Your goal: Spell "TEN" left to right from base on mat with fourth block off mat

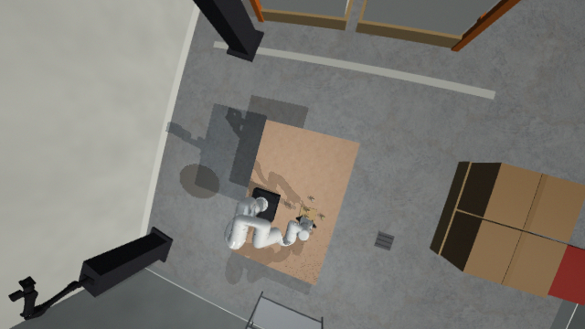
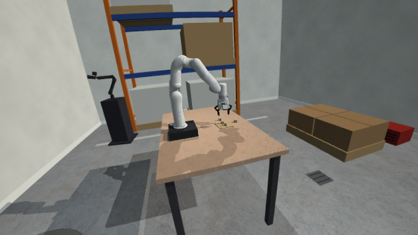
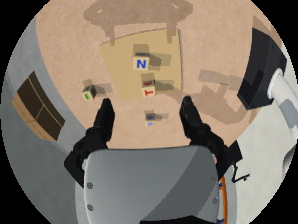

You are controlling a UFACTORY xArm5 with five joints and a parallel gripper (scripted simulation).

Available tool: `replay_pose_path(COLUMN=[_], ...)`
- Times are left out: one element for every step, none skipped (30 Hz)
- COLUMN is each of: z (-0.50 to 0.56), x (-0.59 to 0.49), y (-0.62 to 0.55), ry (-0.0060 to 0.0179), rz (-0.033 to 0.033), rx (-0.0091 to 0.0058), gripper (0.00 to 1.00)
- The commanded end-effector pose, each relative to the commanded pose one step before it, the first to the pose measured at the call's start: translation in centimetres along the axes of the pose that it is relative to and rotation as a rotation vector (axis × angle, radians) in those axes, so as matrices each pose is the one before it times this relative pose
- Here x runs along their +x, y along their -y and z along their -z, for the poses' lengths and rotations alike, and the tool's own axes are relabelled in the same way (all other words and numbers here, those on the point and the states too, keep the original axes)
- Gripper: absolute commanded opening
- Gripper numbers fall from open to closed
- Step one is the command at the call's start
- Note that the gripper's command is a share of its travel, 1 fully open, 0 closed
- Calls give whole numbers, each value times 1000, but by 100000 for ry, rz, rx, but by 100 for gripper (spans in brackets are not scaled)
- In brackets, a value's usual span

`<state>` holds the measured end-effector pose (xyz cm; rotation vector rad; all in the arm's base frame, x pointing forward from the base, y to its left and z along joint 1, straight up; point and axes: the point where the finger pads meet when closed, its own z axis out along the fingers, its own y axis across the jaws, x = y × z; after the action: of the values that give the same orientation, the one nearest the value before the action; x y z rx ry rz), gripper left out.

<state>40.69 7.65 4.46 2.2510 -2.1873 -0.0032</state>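
The tan mat (image 3: 117, 55) (image 2: 229, 126) lies on the table. A block with a blue N (image 3: 141, 63) (image 2: 225, 125) rests on it. A block with a red T (image 3: 148, 92) (image 2: 223, 122) sits near the mat's edge in the wrist view, with another red mark on its darker face. A block with a green E (image 3: 88, 93) (image 2: 235, 121) (image 1: 322, 217) lies off the mat, on the side away from the base. A block with a blue mark (image 3: 150, 120) (image 2: 219, 119) (image 1: 311, 198), too small to read, lies off the mat on the gripper's side of the T in the wrist view. My gripper (image 3: 147, 105) (image 2: 224, 114) is wide open and empty above the blocks.
The arm's black base (image 2: 183, 132) (image 1: 271, 207) stands on the table's left side. The wooden table top (image 2: 196, 147) (image 1: 311, 155) carries the arm's shadow. A shelf rack and cardboard boxes (image 2: 336, 127) (image 1: 512, 224) stand on the floor away from the table.
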Motion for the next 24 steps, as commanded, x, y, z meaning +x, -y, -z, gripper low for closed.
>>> replay_pose_path(z=[-238, 0, 0, 0, 0, 0, 0, 0, 0, 0, 0, 0, 0, 0, 0, 0, 0, 0, 0, 0, 0, 0, 0, 0], x=[2304, 0, 0, 0, 0, 0, 0, 0, 0, 0, 0, 0, 0, 0, 0, 0, 0, 0, 0, 0, 0, 0, 0, 0], y=[611, 0, 0, 0, 0, 0, 0, 0, 0, 0, 0, 0, 0, 0, 0, 0, 0, 0, 0, 0, 0, 0, 0, 0], ry=[83, 0, 0, 0, 0, 0, 0, 0, 0, 0, 0, 0, 0, 0, 0, 0, 0, 0, 0, 0, 0, 0, 0, 0], rz=[-8931, 0, 0, 0, 0, 0, 0, 0, 0, 0, 0, 0, 0, 0, 0, 0, 0, 0, 0, 0, 0, 0, 0, 0], rx=[429, 0, 0, 0, 0, 0, 0, 0, 0, 0, 0, 0, 0, 0, 0, 0, 0, 0, 0, 0, 0, 0, 0, 0], gripper=[100, 63, 63, 63, 63, 63, 63, 63, 63, 63, 63, 63, 63, 63, 63, 63, 63, 63, 63, 63, 63, 63, 63, 63])
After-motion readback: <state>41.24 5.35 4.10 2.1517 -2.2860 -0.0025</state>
